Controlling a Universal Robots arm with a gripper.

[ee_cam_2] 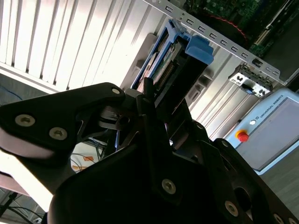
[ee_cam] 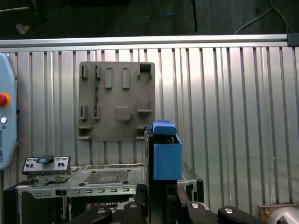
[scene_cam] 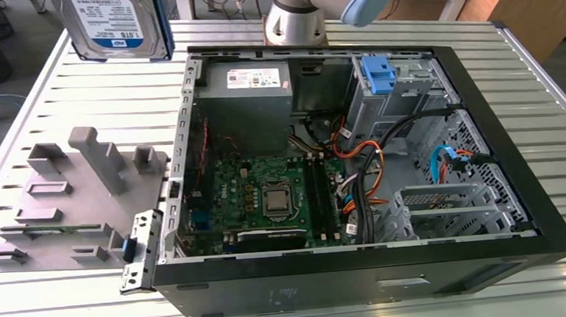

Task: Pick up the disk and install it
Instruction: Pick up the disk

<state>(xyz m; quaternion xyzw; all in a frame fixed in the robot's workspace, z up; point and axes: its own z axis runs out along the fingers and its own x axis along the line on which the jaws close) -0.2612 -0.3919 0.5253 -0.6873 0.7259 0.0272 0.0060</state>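
Disk [scene_cam: 118, 25] is up off the table [scene_cam: 556, 112], hanging over the far corner on the exterior view's left, well apart from the open black PC case [scene_cam: 369, 278]. Its face carries a white label with a blue band low down and rows of black print. A blue plastic bracket [scene_cam: 163, 26] runs along its edge.

In the second wrist view the gripper [ee_cam_2: 163, 91] has its black fingers [ee_cam_2: 148, 100] pinching the disk from both sides. The bracket's blue tab [ee_cam_2: 198, 49] pokes out past the end. In the first wrist view that same blue bracket stands up just above the gripper body.

The case lies on its side on the slatted metal table with the side panel off. Inside:
- a green motherboard [scene_cam: 256, 193]
- a grey power supply box [scene_cam: 245, 105] with a white sticker [scene_cam: 254, 78] covered in small print and a bit of colour
- a drive cage with a blue clip [scene_cam: 381, 75]
- a bundle of black and orange cables [scene_cam: 362, 161]

A grey fixture plate [scene_cam: 69, 201] with pegs and slots sits just beside the case on the exterior view's left. The arm's silver and pale blue joint [scene_cam: 304, 13] is behind the case.

A grey-blue teach pendant [ee_cam_2: 271, 130] with a red button [ee_cam_2: 241, 136] and a line of print lies next to the case.
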